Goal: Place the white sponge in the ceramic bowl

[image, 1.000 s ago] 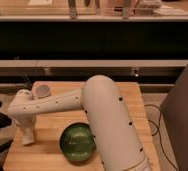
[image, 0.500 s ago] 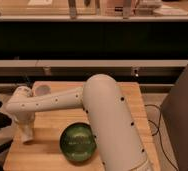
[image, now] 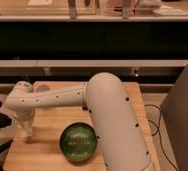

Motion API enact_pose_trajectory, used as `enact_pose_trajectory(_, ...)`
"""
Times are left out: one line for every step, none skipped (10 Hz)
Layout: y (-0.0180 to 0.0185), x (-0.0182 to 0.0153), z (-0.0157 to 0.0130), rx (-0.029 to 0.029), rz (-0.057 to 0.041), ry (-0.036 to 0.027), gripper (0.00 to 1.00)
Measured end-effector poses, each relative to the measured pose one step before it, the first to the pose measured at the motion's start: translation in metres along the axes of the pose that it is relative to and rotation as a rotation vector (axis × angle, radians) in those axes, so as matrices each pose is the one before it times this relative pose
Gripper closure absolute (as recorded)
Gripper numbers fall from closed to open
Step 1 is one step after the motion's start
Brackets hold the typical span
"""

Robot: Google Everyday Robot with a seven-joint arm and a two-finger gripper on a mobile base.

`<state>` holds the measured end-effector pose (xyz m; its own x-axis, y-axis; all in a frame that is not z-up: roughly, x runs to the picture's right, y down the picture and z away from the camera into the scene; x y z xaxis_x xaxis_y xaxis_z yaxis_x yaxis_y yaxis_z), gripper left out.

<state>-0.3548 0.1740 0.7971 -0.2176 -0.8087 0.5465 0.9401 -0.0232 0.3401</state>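
My fingers are closed tight and pointing straight down at the tabletop, close to its left edge and about halfway between the far and near sides. Whether they have hold of the white sponge I cannot tell: nothing pale shows between or below them that I can pick out from my own cream-coloured housing, and the sponge does not lie anywhere else on the wood that I can see. My guess is that it sits pinched at my tips or is hidden under them, which would explain why I am reaching so low on this side.

Just to my right, toward the near edge, sits the ceramic bowl, glossy dark green with a paler patterned centre, upright and holding nothing. It is near me but not touching, so a short lift and a sideways carry should be enough to get over its rim.

My own arm is the bulkiest thing here: it sweeps from the near right across the middle of the tabletop and passes just clear of the bowl's right side. Beyond the far edge runs a dark shelf unit, well apart. A grey panel stands off the right edge, with a cable trailing beside it. Nothing lies between me and the bowl.
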Motion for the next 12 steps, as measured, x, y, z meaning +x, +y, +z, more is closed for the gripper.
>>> enact_pose_trajectory(-0.00013, -0.0004, -0.00083, 0.001, -0.00236, -0.00055, 0.97)
enact_pose_trajectory(-0.00101, 0.00099, -0.00487, 0.00521, -0.00368, 0.00145, 0.97)
enact_pose_trajectory(0.00137, 0.00274, -0.00753, 0.00204, -0.00267, 0.00665, 0.97)
enact_pose_trajectory(0.00419, 0.00099, -0.00488, 0.00237, 0.00004, 0.00286, 0.97)
enact_pose_trajectory(0.00815, 0.00122, -0.00534, 0.00455, 0.00098, 0.00484, 0.97)
enact_pose_trajectory(0.0044, 0.00081, -0.00237, 0.00183, 0.00171, 0.00327, 0.97)
enact_pose_trajectory(-0.00235, -0.00008, -0.00197, 0.00561, -0.00464, 0.00273, 0.97)
enact_pose_trajectory(-0.00066, -0.00158, -0.00269, 0.00519, -0.00421, -0.00153, 0.97)
enact_pose_trajectory(0.00645, -0.00121, -0.0044, 0.00304, 0.00021, 0.004, 0.97)
enact_pose_trajectory(0.00684, -0.00171, -0.00455, 0.004, 0.00055, 0.00267, 0.97)
enact_pose_trajectory(0.00848, -0.00093, -0.00499, 0.0041, 0.00422, 0.00454, 0.97)
enact_pose_trajectory(0.00078, -0.00092, -0.00172, 0.00575, -0.00197, 0.00217, 0.97)
